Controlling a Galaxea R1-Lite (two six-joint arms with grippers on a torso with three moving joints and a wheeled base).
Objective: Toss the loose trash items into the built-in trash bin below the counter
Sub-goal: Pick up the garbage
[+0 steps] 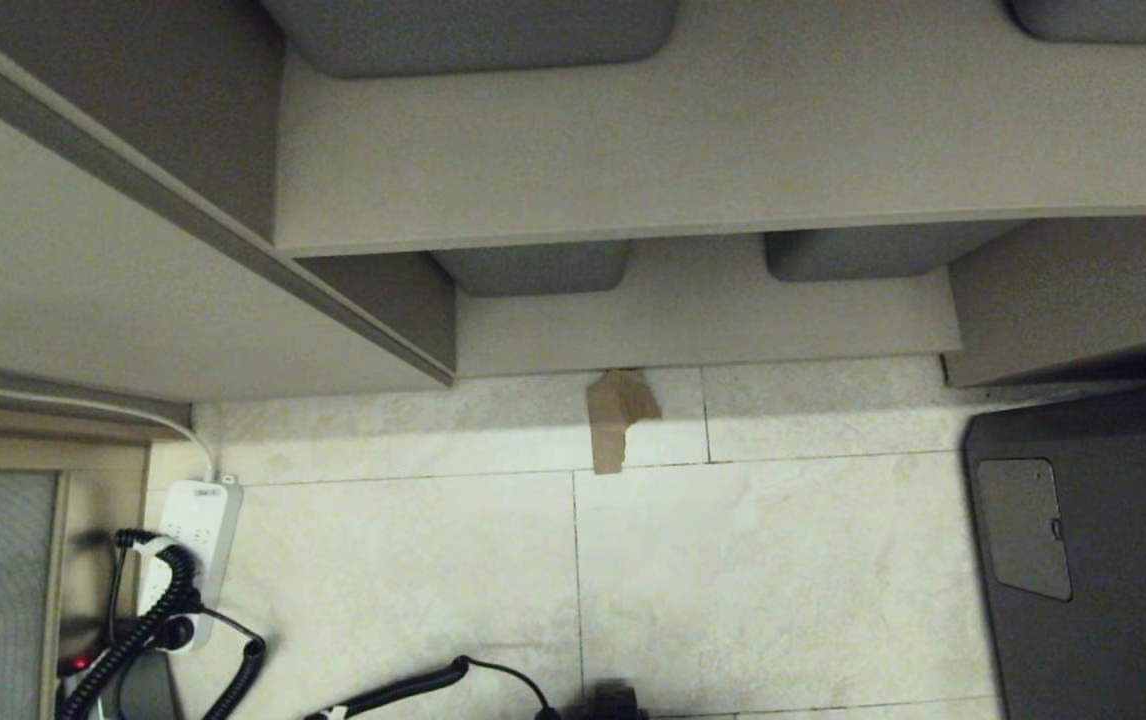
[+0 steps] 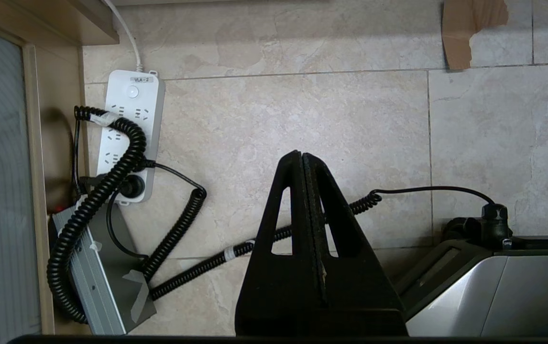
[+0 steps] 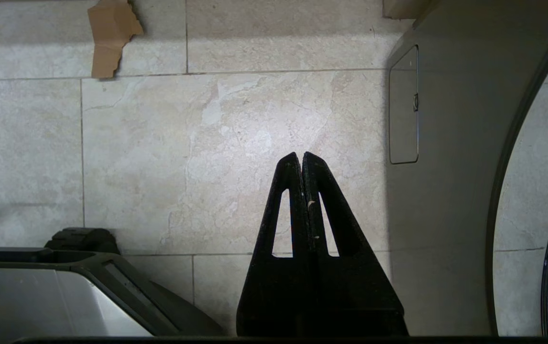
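A: What lies on the left?
B: A white power strip (image 2: 130,136) with coiled black cable (image 2: 97,200) on the tiled floor (image 1: 783,580); the left gripper (image 2: 302,155) hangs over it, clenched, empty.
A: And further right?
B: Brown tape (image 1: 618,415) below the shelves (image 1: 733,150); the right gripper (image 3: 301,155), clenched, empty, beside a grey panel (image 3: 446,167). No turquoise scraps or bin flap show in any view.

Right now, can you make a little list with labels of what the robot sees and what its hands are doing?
floor: pale stone tiles
on floor: torn brown tape piece, white power strip, black coiled cable
above floor: beige shelves holding grey tubs
left hand: shut, empty, over the tiles
right hand: shut, empty, over the tiles
turquoise trash: not in view
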